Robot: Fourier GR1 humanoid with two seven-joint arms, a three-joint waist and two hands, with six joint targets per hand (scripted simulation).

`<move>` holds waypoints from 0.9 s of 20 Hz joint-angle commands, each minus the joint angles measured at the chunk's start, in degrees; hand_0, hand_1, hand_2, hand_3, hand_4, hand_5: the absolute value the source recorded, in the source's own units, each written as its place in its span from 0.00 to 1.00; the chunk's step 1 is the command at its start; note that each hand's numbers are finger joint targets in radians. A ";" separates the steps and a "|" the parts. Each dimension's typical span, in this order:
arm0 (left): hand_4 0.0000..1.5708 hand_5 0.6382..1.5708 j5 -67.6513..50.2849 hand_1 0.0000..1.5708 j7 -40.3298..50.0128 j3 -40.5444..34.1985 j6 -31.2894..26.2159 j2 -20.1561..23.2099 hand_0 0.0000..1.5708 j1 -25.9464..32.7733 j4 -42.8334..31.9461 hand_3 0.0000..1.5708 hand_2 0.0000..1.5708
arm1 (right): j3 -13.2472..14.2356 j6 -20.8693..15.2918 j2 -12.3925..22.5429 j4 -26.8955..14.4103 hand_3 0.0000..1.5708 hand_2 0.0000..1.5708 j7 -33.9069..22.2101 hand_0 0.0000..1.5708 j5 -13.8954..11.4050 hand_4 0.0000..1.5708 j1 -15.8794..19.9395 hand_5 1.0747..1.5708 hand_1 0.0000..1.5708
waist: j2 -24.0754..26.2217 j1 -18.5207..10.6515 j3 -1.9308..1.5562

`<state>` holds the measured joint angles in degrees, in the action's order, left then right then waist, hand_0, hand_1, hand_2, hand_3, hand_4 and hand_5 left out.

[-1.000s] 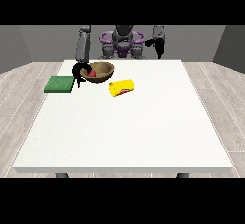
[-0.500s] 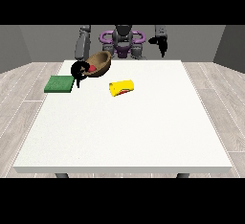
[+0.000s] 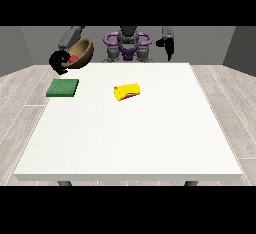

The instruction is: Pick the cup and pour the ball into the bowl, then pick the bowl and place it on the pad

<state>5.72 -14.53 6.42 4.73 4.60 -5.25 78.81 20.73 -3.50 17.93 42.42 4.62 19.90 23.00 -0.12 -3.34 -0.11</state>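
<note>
A brown bowl (image 3: 82,52) hangs tilted in the air above the table's far left corner, its opening turned toward the view's left, with a red ball (image 3: 73,58) inside. The hand at the view's left (image 3: 60,61) is curled round the bowl's lower rim. Below it a green pad (image 3: 63,88) lies flat on the white table (image 3: 130,128) near the left edge. A yellow cup (image 3: 127,92) lies on its side near the table's middle back. The hand at the view's right (image 3: 167,45) hangs raised beside the robot's torso, away from every object.
The robot's purple and grey torso (image 3: 128,45) stands behind the table's far edge. Grey plank floor surrounds the table.
The hand at the view's left has lifted the bowl up and to the left, tilting it more; it now hangs higher, above the pad's far side. The cup has not moved.
</note>
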 commanded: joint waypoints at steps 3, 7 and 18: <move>0.74 0.76 1.40 0.00 -5.71 1.44 -0.21 -1.62 0.00 1.55 -1.49 0.00 0.00 | 3.67 3.16 8.50 -0.47 0.71 1.00 -3.45 1.00 2.99 0.60 3.44 0.84 1.00 | -3.47 -0.82 0.11; 0.75 0.76 2.63 0.00 -5.74 0.56 1.36 -2.65 0.00 -0.87 -3.70 0.00 0.00 | 3.90 3.07 10.88 -0.52 0.90 1.00 -5.70 1.00 3.61 0.62 5.30 0.83 1.00 | -3.96 -0.37 0.12; 0.74 0.77 1.40 0.00 -12.21 -1.62 -1.31 -0.89 0.00 -3.28 -2.07 0.00 0.00 | 8.50 12.11 16.59 -12.45 0.50 1.00 4.25 0.99 6.61 0.54 4.89 0.88 0.99 | -13.39 -3.01 0.08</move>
<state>8.76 -23.95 7.39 5.68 1.63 -7.38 77.54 28.69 6.90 33.02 32.37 7.24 26.11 27.44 -11.66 -6.06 -0.03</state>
